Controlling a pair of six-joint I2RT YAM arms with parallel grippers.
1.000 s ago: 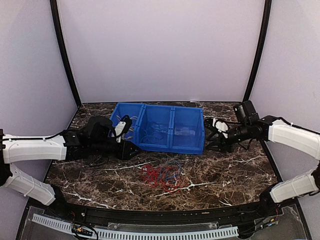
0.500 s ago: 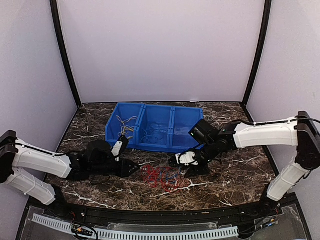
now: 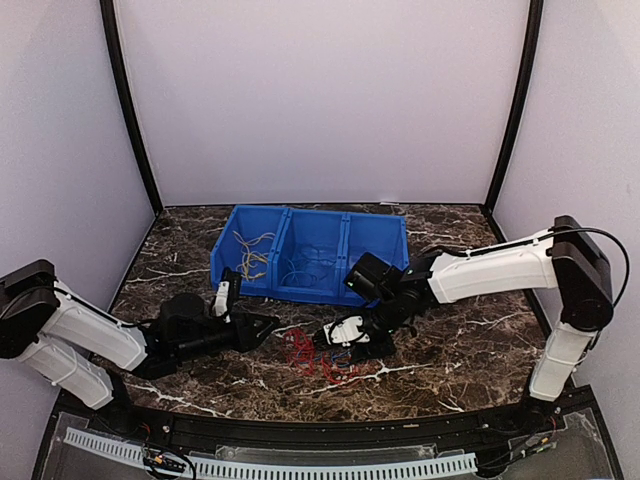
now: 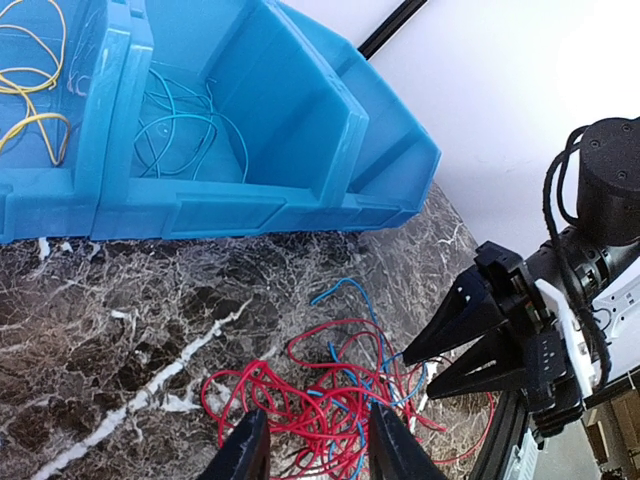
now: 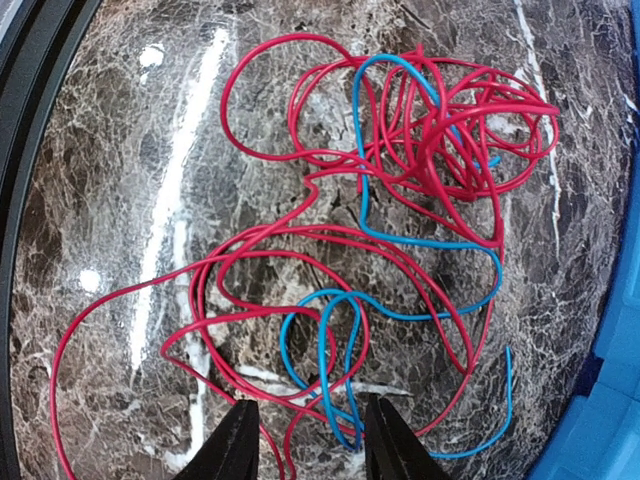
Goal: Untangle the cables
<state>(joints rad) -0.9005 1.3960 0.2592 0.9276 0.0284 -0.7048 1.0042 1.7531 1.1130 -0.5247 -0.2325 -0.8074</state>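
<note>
Where the dark marble table (image 3: 470, 340) fills the lower half of the top view, a blue bin (image 3: 318, 212) with three compartments sits at its middle, towards the back wall. Both arms reach inward from the sides: the left arm (image 3: 85, 330) runs low from the lower left edge, and the right arm (image 3: 490, 270) slants down from the right edge, passing in front of the bin's right end.

Just below the bin, on bare marble at the frame's centre, lies the tangle of red and blue cables (image 3: 315, 352). It is mostly red loops, with a few blue strands threaded through them. The right wrist view shows the densest knot at upper right (image 5: 430, 150), with wider red loops trailing to the lower left.

The left gripper (image 3: 268, 325) sits just left of the tangle, tips pointing at it. In its own view the fingers stand moderately apart at the bottom edge (image 4: 318, 445) with nothing pinched; red loops lie just beyond them. The right gripper (image 3: 335, 335) sits at the tangle's right side. Its jaws are parted too — a clear V in the left wrist view (image 4: 420, 378) — and red and blue loops show between its fingers (image 5: 310, 440), not clamped.

Yellow cables (image 4: 30, 110) lie in the bin's left compartment, and pale blue cables (image 4: 190, 120) in the middle one.
</note>
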